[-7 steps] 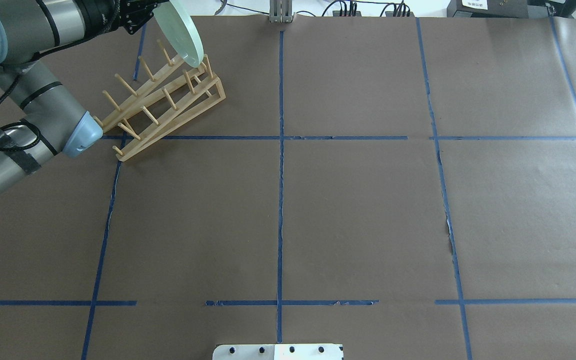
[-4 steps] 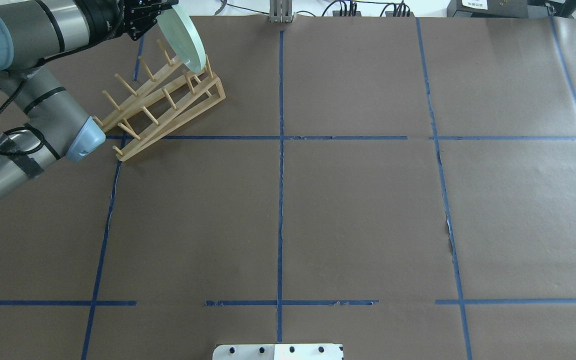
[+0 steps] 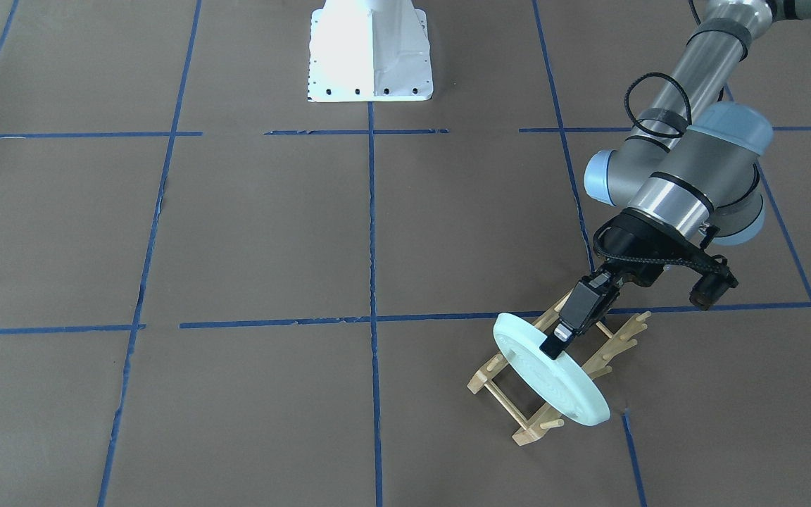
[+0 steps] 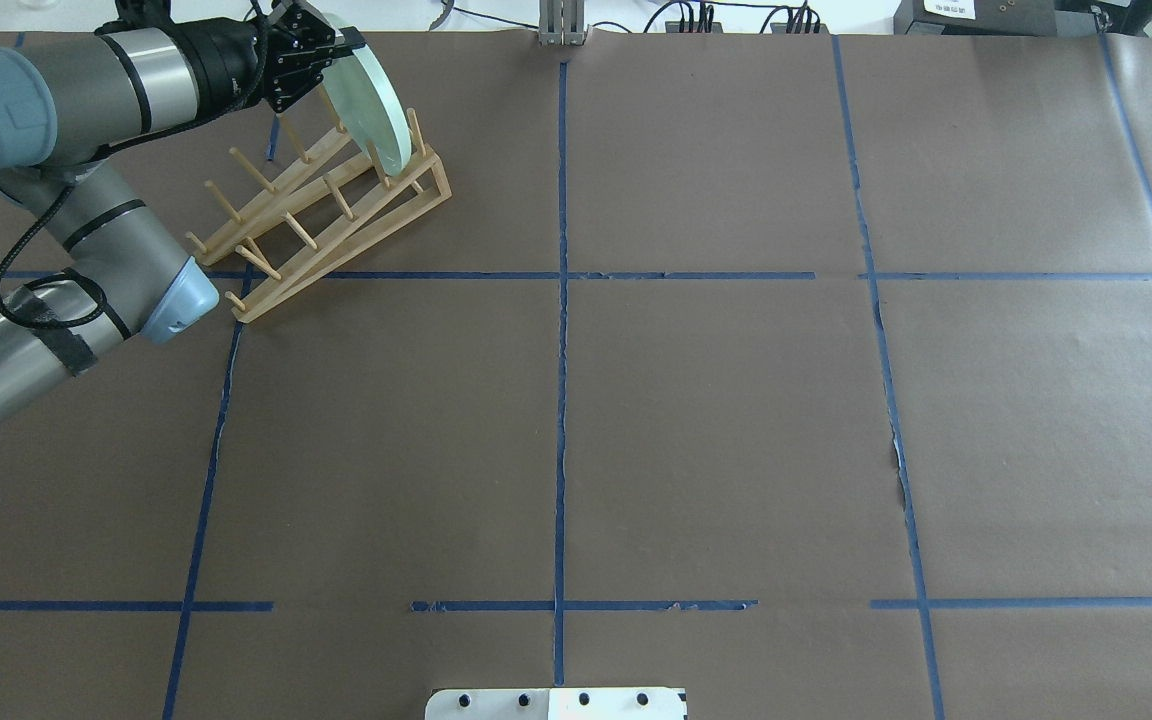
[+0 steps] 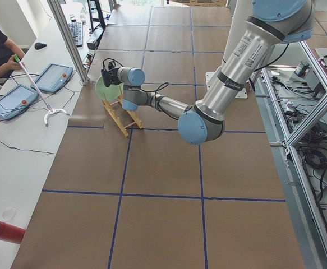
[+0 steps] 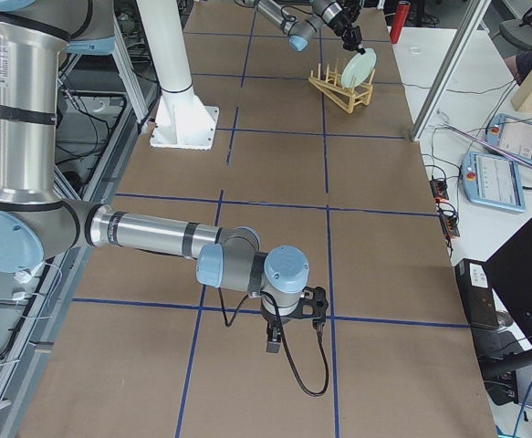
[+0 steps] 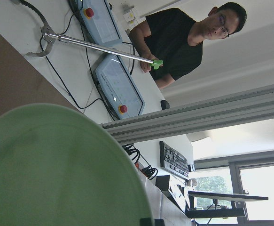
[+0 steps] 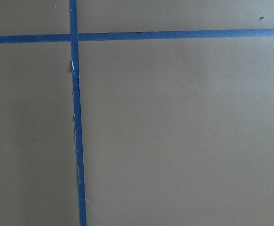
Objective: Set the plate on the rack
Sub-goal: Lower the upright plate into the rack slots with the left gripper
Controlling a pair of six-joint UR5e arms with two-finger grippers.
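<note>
My left gripper [image 4: 339, 50] is shut on the top rim of the pale mint-green plate [image 4: 373, 108]. It holds the plate on edge, tilted, with the lower rim down among the pegs at the far end of the light-wood rack [image 4: 336, 225]. The front-facing view shows the same grip [image 3: 555, 345] on the plate [image 3: 560, 387] across both rails of the rack [image 3: 478, 382]. The plate fills the lower left of the left wrist view [image 7: 57, 174]. My right gripper [image 6: 271, 345] hangs low over the table near the robot's side. It shows only in the exterior right view, so I cannot tell its state.
Brown paper with blue tape lines [image 4: 561, 400] covers the table. The white robot base [image 3: 369, 53] stands at the near edge. An operator with pendants [image 5: 51, 75] and a grabber stick [image 7: 104, 47] is beyond the far edge, close behind the rack.
My left gripper has come down and toward the robot with the plate. The plate's lower rim has sunk from above the far pegs to between them. The rack has not moved.
</note>
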